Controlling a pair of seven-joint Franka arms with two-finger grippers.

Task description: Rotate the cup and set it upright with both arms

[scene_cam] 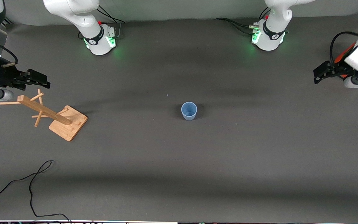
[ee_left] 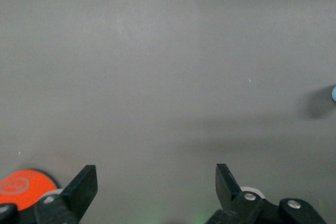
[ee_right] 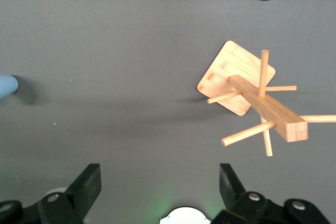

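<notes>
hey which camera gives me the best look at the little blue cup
The front view: the cup shows whole, standing upright with its mouth up, alone at mid-table. Each wrist view catches only a sliver of it at the frame's edge: a blue bit in the left wrist view, and slightly more of it in the right wrist view.

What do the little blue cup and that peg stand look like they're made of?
The cup looks like thin plastic: even pale blue, smooth, matte walls, probably moulded. The peg stand looks like unpainted light wood, perhaps bamboo: tan colour, faint grain on its square base, round dowel pegs.
</notes>
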